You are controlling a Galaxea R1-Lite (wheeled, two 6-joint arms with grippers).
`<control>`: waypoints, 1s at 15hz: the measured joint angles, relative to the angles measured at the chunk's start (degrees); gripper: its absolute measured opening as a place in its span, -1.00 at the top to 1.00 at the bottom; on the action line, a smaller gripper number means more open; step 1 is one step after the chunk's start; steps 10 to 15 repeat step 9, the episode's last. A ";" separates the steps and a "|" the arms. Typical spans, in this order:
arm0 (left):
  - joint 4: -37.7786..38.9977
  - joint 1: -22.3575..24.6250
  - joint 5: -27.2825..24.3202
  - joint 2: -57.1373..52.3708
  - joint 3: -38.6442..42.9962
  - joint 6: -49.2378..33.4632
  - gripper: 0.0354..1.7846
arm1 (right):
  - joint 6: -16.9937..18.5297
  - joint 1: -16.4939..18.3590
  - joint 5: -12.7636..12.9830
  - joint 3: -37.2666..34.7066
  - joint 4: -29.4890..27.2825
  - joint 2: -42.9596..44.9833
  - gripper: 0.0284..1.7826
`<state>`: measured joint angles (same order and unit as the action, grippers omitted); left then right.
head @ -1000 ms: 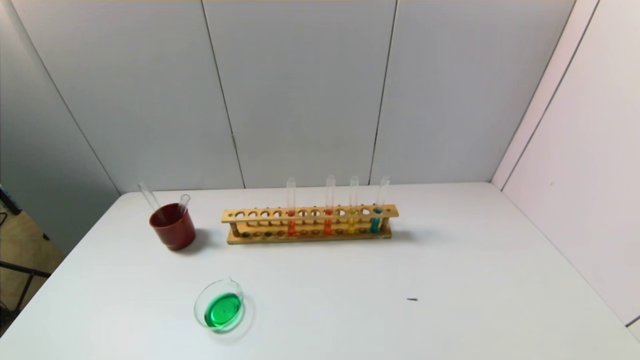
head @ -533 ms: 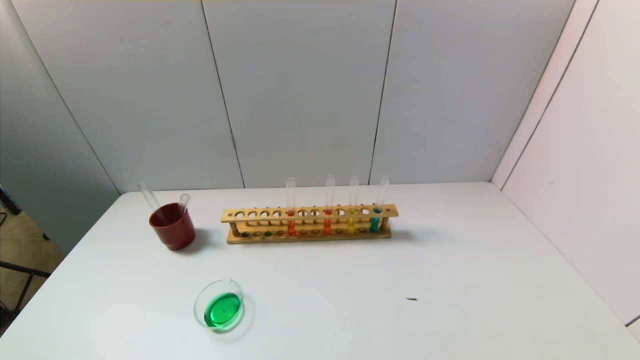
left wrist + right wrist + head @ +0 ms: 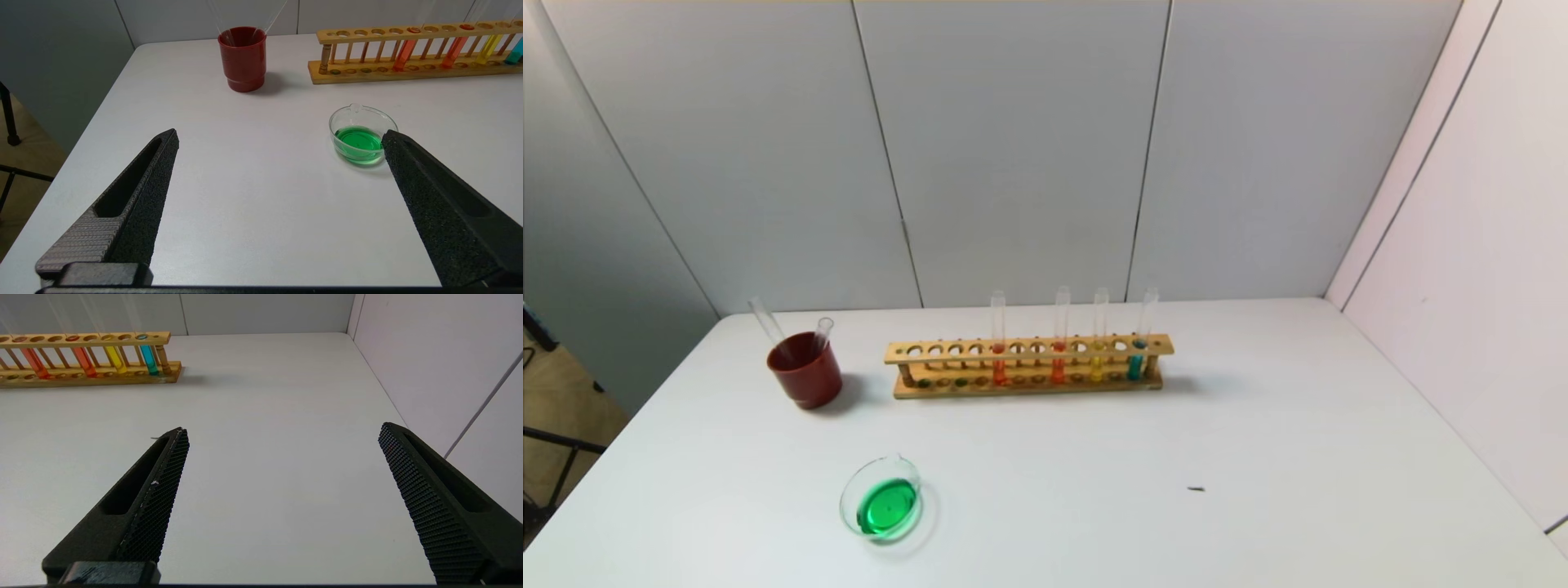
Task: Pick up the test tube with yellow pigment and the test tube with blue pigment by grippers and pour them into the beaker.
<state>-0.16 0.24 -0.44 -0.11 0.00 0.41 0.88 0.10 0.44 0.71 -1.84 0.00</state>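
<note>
Head view first: no arm shows over the white table (image 3: 1258, 425). The beaker (image 3: 880, 498) sits near the front left with a pool of green liquid in it. Behind it stands the red cup (image 3: 805, 369) with two empty clear tubes (image 3: 766, 320) leaning inside. The wooden rack (image 3: 1029, 366) runs across the middle, four tubes upright in it: two orange-liquid tubes (image 3: 999, 347), then a yellow-liquid tube (image 3: 1098, 347) and, at the right end, a blue-green tube (image 3: 1141, 343). Whether these two are the task's own tubes cannot be told.

Left wrist view now: the left gripper (image 3: 278, 136) hangs well above the table's near left part, fingers spread wide, nothing between them. The beaker (image 3: 361, 132) lies just beyond one fingertip; the red cup (image 3: 242, 57) and rack (image 3: 412, 53) stand farther back.

Right wrist view: the right gripper (image 3: 282, 430) is splayed wide too, gripping nothing, over bare table on the right side. The rack's end (image 3: 98, 355) shows well apart, with the yellow (image 3: 115, 359) and blue-green (image 3: 149, 359) tubes in it.
</note>
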 joint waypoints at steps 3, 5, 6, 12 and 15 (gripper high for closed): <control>-0.02 0.00 0.00 0.00 0.00 0.00 -0.96 | -0.35 0.00 -0.04 -0.05 0.06 0.00 -0.91; -0.02 -0.02 0.00 0.00 0.00 0.02 -0.96 | -0.41 0.00 0.00 -0.07 0.02 0.00 -0.91; -0.02 -0.02 0.00 0.00 0.00 0.02 -0.96 | -0.13 0.00 -0.02 -0.07 0.02 0.00 -0.91; -0.02 -0.02 0.00 0.00 0.00 0.02 -0.96 | -0.04 0.00 0.00 -0.02 0.02 0.00 -0.91; -0.02 -0.02 0.00 0.00 0.00 0.02 -0.96 | -0.04 0.00 0.00 -0.02 0.02 0.00 -0.91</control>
